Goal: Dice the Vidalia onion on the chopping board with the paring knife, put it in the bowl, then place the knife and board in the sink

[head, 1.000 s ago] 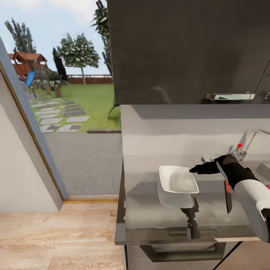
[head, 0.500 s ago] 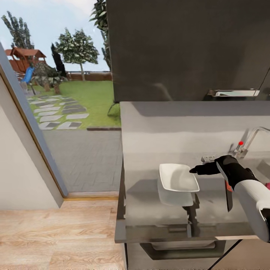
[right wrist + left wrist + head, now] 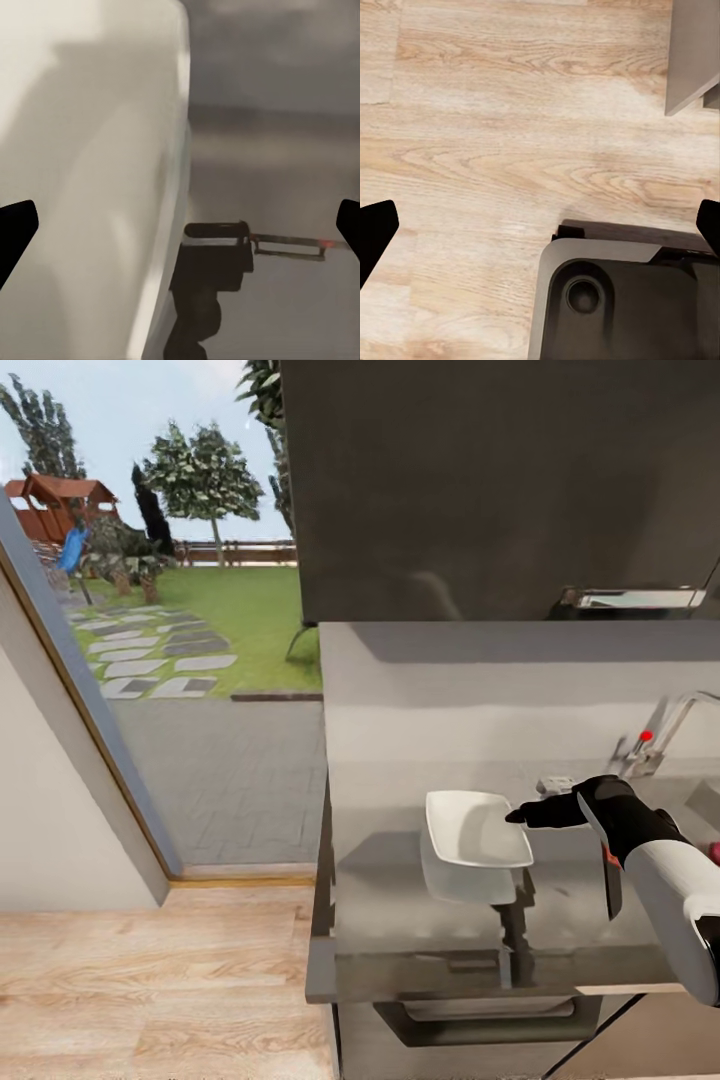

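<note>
Your head camera has shifted slightly since the earlier frames, while your right gripper (image 3: pixel 522 815) still hovers at the bowl (image 3: pixel 475 828) rim; its fingers are spread apart; the bowl sits on the countertop (image 3: pixel 400 920); a knife (image 3: pixel 609 875) lies on the countertop, partly hidden by your forearm; the onion (image 3: pixel 714 850) and sink (image 3: pixel 705 800) are cut off at the edge; your left gripper (image 3: pixel 540 225) hangs open over wooden floor (image 3: pixel 495 150).

The head camera looks forward and down over the worktop (image 3: pixel 440 930) and white bowl (image 3: pixel 476 832). The right wrist camera sits close beside that same bowl (image 3: pixel 82 165). The left wrist camera faces straight down at the wooden floor (image 3: pixel 495 150).
</note>
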### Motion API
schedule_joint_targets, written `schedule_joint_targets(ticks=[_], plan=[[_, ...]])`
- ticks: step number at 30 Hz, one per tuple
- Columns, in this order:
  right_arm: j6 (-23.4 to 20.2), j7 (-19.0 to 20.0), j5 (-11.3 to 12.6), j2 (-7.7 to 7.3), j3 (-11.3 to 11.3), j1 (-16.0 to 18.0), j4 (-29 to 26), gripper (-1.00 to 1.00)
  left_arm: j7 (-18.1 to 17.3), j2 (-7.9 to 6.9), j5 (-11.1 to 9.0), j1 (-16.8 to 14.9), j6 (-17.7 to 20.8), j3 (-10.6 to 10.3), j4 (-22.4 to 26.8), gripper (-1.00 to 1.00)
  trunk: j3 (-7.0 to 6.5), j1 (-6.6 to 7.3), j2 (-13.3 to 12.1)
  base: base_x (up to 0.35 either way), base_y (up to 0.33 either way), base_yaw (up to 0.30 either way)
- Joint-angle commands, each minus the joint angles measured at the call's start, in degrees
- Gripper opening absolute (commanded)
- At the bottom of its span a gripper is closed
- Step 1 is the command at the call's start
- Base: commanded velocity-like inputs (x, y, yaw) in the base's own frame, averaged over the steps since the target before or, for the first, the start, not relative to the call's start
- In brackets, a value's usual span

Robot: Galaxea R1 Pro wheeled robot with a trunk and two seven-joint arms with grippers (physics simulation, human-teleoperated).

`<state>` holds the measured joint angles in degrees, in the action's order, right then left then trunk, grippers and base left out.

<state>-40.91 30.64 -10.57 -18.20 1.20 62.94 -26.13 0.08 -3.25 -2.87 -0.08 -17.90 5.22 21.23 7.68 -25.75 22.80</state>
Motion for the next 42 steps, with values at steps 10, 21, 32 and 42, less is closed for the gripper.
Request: schedule_joint_targets(ticks=[10, 21, 32, 42], plan=[[-0.12, 0.47, -0.59, 0.0, 0.12, 0.06, -0.08, 1.0, 0.01, 0.0, -0.29, -0.01, -0.12, -0.03, 0.04, 1.0, 1.03, -0.03, 0.12, 0.0, 0.0, 0.0], [-0.13, 0.47, -0.59, -0.07, 0.12, 0.05, -0.13, 1.0, 0.01, 0.0, -0.29, -0.01, -0.1, -0.03, 0.04, 1.0, 2.04, -0.03, 0.12, 0.0, 0.0, 0.0], [-0.12, 0.47, -0.71, -0.01, 0.12, 0.07, -0.11, 1.0, 0.01, 0.0, -0.29, -0.01, -0.1, -0.03, 0.04, 1.0, 3.04, -0.03, 0.12, 0.0, 0.001, 0.0], [-0.11, 0.47, -0.61, 0.01, 0.12, 0.07, -0.1, 1.0, 0.01, 0.0, -0.3, -0.01, -0.08, -0.03, 0.04, 1.0, 3.95, -0.03, 0.12, 0.0, 0.036, 0.0]])
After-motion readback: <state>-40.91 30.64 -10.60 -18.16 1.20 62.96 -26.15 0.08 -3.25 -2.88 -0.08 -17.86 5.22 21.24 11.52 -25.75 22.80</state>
